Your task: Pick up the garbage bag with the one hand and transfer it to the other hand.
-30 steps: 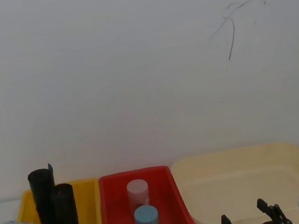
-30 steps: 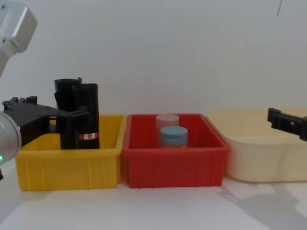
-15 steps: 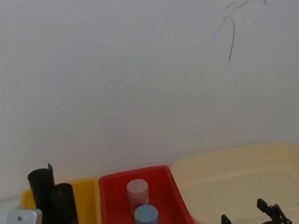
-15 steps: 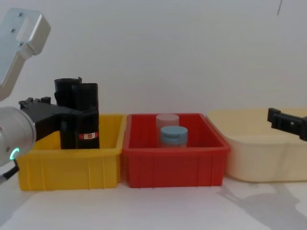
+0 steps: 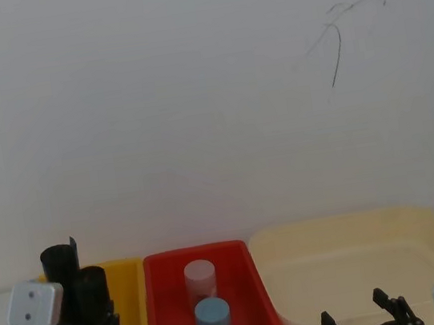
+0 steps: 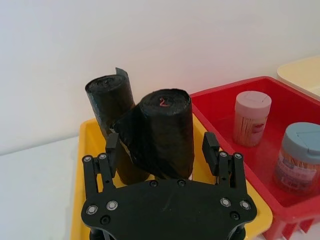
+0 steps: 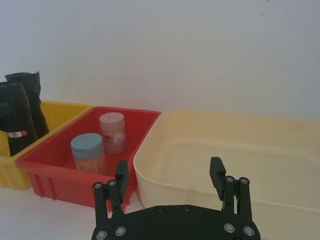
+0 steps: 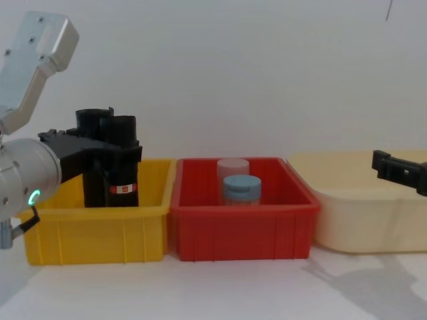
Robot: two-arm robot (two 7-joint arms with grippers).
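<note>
The garbage bag (image 6: 162, 127), a smooth black roll with a red-and-white label band, stands upright in the yellow bin (image 8: 93, 233). It is also plain in the chest view (image 8: 120, 177) and head view (image 5: 93, 289). My left gripper (image 6: 161, 150) is open with one finger on each side of the roll's upper half; a gap shows at one finger (image 6: 210, 146). From the chest it reaches in from the left (image 8: 127, 152). My right gripper (image 7: 169, 172) hangs open and empty above the cream bin (image 7: 210, 150), at the chest view's right edge (image 8: 393, 170).
A taller crinkled black roll (image 6: 106, 97) stands just behind the garbage bag in the same bin. The red bin (image 8: 243, 230) in the middle holds a pink-lidded jar (image 8: 232, 167) and a blue-lidded jar (image 8: 241, 189). A white wall rises close behind the bins.
My left arm has risen and pushed forward to the right, bringing its fingers from beside the roll to either side of it. The right arm and the bins have not moved.
</note>
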